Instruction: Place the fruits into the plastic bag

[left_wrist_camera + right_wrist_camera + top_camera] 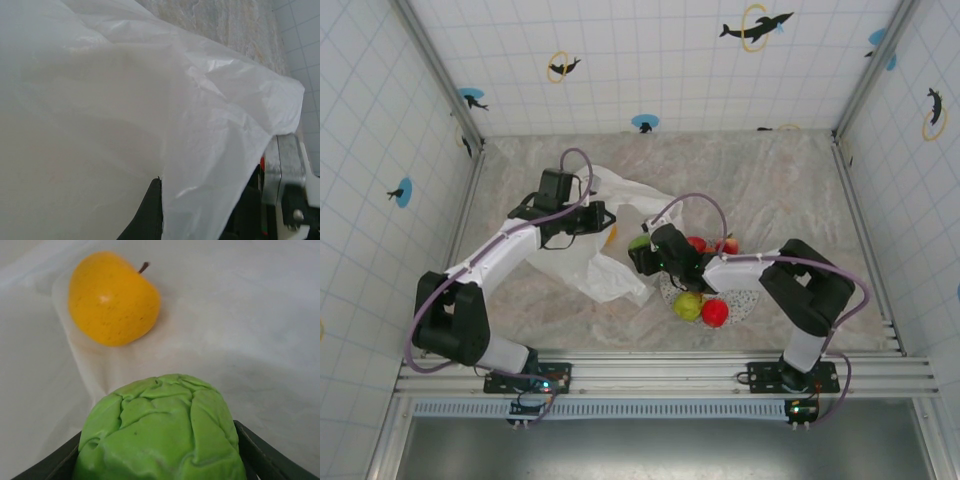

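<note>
Green fruit (160,425), judged light and yielding, is clamped around its middle by the right claw (652,256), the limp plastic bag (605,272) ahead being pinched shut-jawed by the left claw (588,220).

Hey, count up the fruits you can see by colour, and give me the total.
Red fruits: 3
Green fruit: 1
Yellow-green fruit: 1
Yellow-orange fruit, lying on the plastic bag: 1
Total: 6
</note>
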